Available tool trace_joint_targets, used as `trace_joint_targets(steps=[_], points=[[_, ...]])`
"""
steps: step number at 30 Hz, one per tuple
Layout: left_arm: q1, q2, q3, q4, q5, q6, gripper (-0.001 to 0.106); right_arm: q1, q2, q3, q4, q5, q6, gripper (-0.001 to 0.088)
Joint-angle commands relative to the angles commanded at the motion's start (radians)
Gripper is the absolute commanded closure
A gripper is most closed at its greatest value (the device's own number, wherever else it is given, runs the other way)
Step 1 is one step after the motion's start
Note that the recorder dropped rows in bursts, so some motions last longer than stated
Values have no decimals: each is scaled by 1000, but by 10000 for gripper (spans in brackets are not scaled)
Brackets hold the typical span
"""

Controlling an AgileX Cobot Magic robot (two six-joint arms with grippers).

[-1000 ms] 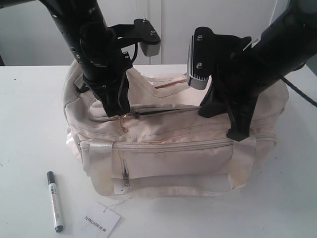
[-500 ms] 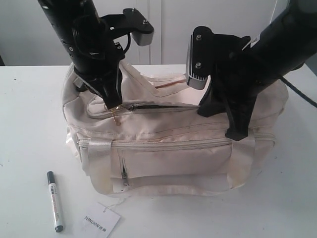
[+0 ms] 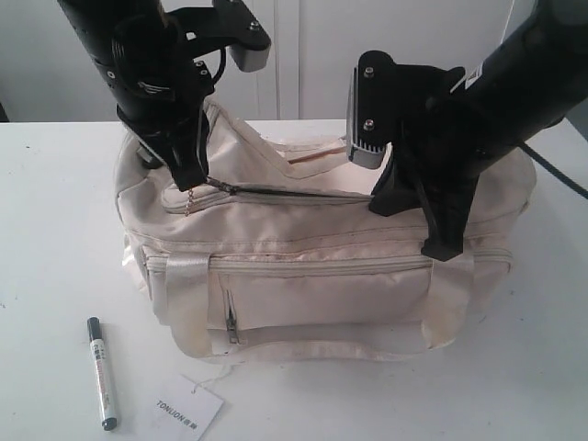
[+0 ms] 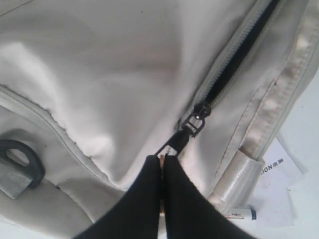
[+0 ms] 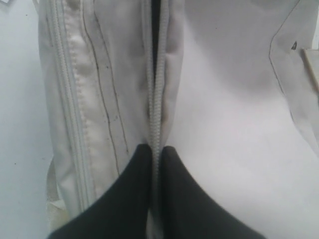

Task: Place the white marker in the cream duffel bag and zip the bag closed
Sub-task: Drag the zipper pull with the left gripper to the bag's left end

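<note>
The cream duffel bag (image 3: pixel 312 276) stands in the middle of the table. Its top zip (image 3: pixel 294 195) shows a thin dark gap along its length. My left gripper (image 3: pixel 195 182) (image 4: pixel 162 158) is shut on the zip pull (image 4: pixel 180 137) at the bag's left end, the slider (image 4: pixel 198 118) just beyond its tips. My right gripper (image 3: pixel 390 202) (image 5: pixel 155 149) is shut on the closed zip seam (image 5: pixel 155 99) near the bag's right end. The white marker (image 3: pixel 101 372) lies on the table in front of the bag's left corner, apart from both grippers.
A white paper hang tag (image 3: pixel 188 406) lies beside the marker, tied to the bag by a thread. A satin strap handle (image 3: pixel 184 294) hangs down the bag's front. The front pocket zip (image 3: pixel 322 266) is closed. White table (image 3: pixel 55 230) surrounds the bag.
My left gripper has moved left and slightly up along the bag's top with the zip pull, and the dark gap in the zip now reaches farther left. The right arm has not moved.
</note>
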Motion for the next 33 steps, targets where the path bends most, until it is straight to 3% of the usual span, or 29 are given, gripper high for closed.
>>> trace_joint_targets(steps=[10,17,33], points=[[0,0,0,26,0,0,1053,0,-1,0,-2,0,0,868],[4,0,0,110,0,-52,1053,0,-1,0,-26,0,8,868],[120,0,2,98,0,-91,1053,0,-1,0,-65,-2,50,868]])
